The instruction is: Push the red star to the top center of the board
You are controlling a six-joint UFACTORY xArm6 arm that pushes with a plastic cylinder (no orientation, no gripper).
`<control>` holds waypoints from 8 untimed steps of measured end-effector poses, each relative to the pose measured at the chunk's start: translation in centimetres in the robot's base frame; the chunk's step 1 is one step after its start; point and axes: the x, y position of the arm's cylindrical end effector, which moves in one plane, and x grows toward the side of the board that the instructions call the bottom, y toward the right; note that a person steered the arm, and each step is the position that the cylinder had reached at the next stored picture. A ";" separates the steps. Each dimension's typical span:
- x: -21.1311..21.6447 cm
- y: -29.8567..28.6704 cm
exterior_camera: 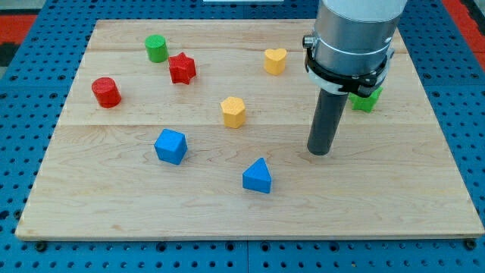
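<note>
Red star (pixel 182 68) sits upper left beside the green cylinder (pixel 156 48), well apart from my gripperless tip (pixel 320 152), which seemingly touches nothing.

Wooden board (pixel 114 220) bearing 8 coloured blocks

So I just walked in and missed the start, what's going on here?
The arm's dark rod is set to push the red star block toward the wooden board's top centre. My tip rests right of centre, touching no block. The star sits upper left, beside the green cylinder block, so the push hasn't begun.
</note>
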 end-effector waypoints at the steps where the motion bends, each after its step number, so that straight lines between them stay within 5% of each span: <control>1: 0.2 -0.8; 4: 1.3 -2.5; 6: 3.0 -13.9; 8: -7.1 -17.9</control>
